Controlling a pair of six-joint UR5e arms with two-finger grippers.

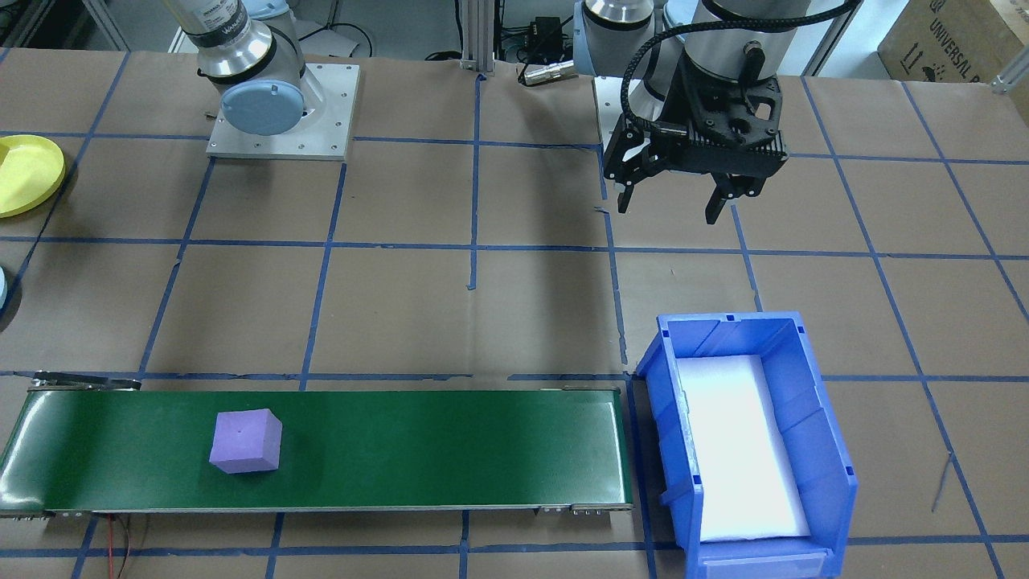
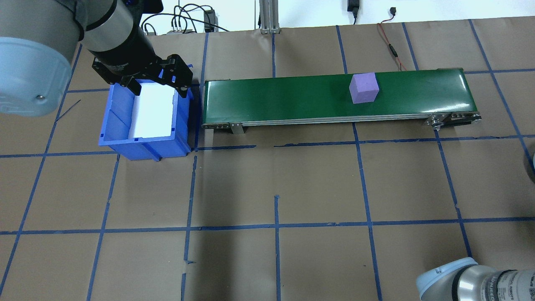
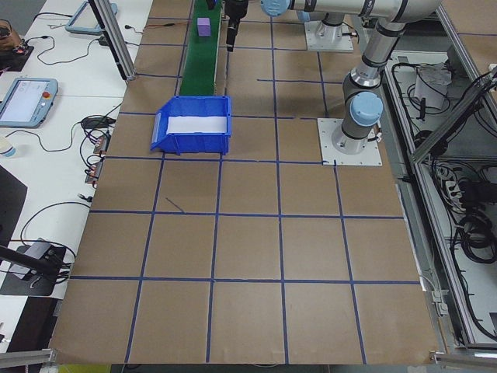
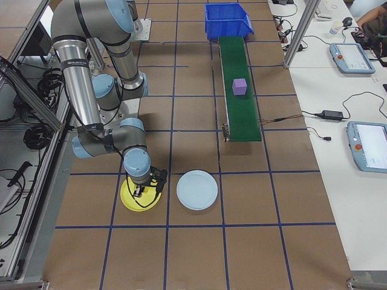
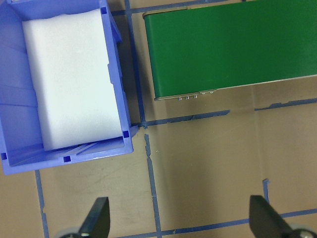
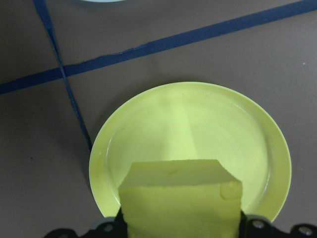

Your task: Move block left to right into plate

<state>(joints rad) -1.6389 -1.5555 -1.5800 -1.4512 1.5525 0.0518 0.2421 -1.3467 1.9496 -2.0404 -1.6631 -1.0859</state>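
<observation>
Right wrist-mounted view: right gripper (image 6: 181, 233) pinching a yellow block (image 6: 179, 198) right above the yellow plate (image 6: 190, 148). Left gripper (image 1: 677, 205) is spread, nothing in it.

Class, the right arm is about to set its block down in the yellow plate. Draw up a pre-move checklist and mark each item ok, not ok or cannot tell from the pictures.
1. Yellow block held in the right gripper: ok, it sits between the fingers.
2. Block above the yellow plate: ok, the plate lies directly below it.
3. Plate free of other objects: ok, its visible surface is bare.
4. White plate out of the way: ok, it lies beside the yellow one, apart from it.
5. Left gripper out of the way: ok, open and far off near the blue bin.
6. Height of block above plate: cannot tell.
</observation>
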